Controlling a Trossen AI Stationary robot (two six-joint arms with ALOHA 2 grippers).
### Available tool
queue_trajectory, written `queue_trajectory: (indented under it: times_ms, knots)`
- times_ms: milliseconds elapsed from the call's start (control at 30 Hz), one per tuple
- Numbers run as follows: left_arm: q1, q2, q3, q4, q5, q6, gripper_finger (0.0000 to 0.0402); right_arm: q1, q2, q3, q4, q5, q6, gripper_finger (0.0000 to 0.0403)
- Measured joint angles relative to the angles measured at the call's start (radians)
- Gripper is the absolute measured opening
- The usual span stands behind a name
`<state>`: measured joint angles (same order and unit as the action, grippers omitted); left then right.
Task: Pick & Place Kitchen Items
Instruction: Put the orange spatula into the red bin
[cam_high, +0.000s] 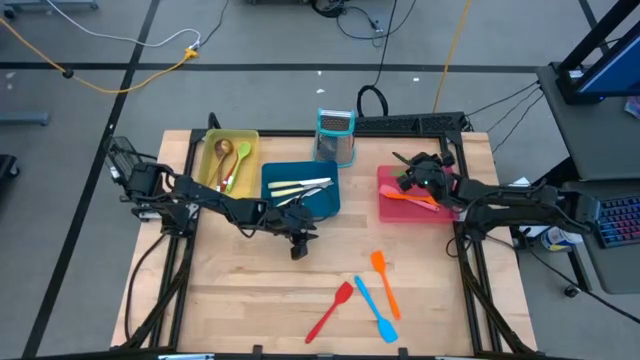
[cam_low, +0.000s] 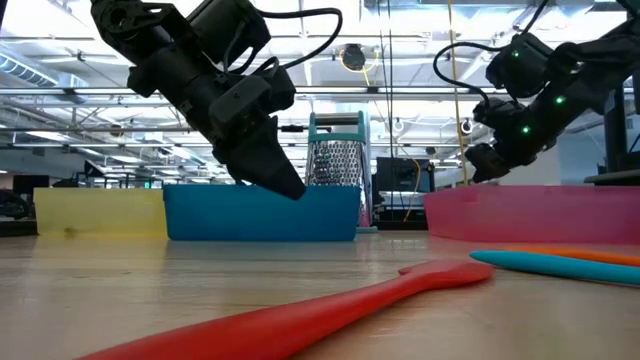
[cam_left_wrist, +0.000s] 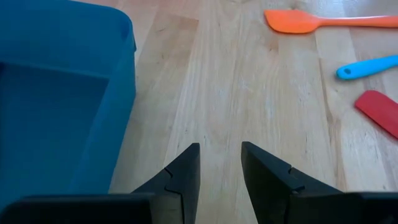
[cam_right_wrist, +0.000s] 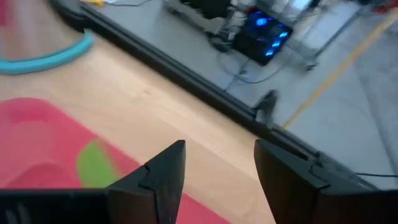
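Note:
My left gripper (cam_high: 298, 248) (cam_left_wrist: 221, 155) hangs open over bare wood, just off the near right corner of the blue tray (cam_high: 322, 205) (cam_left_wrist: 118, 93), nothing between its fingers. My right gripper (cam_high: 405, 172) (cam_right_wrist: 217, 155) stands open above the far edge of the red tray (cam_high: 385, 212) (cam_right_wrist: 37, 137), touching nothing. In that tray lie an orange spatula (cam_high: 415, 200) and a green utensil (cam_right_wrist: 96, 165). An orange spatula (cam_high: 385, 280) (cam_left_wrist: 311, 22), a blue spatula (cam_high: 375, 308) (cam_left_wrist: 367, 67) and a red spatula (cam_high: 330, 310) (cam_left_wrist: 379, 112) lie flat on the table toward its near edge.
Cream-handled knives (cam_high: 300, 187) lie in the blue tray. The yellow tray (cam_high: 250, 140) at the far left holds a wooden spoon (cam_high: 222, 155) and a green spoon (cam_high: 240, 160). A metal grater with a teal top (cam_high: 336, 135) stands behind the blue tray. Bare wood lies between the trays and the loose spatulas.

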<state>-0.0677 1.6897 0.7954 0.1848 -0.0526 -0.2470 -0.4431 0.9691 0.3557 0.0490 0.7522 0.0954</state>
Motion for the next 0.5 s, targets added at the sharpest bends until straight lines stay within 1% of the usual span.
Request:
queue_trajectory:
  times_ms: [133,267,367,500]
  knots:
    - [0.0,0.0,0.0,0.0,0.0,0.003,0.012,-0.008,0.0,-0.008,-0.001,-0.147,0.035,0.0187]
    - [0.0,0.0,0.0,0.0,0.0,0.006,0.012,0.003,0.0,-0.009,0.021,-0.214,0.074,0.0187]
    - [0.0,0.0,0.0,0.0,0.001,0.006,0.012,0.026,0.0,-0.009,0.104,-0.315,0.068,0.0183]
    - [0.0,0.0,0.0,0.0,0.001,0.008,0.012,0.093,0.0,-0.009,0.296,-0.527,0.078,0.0172]
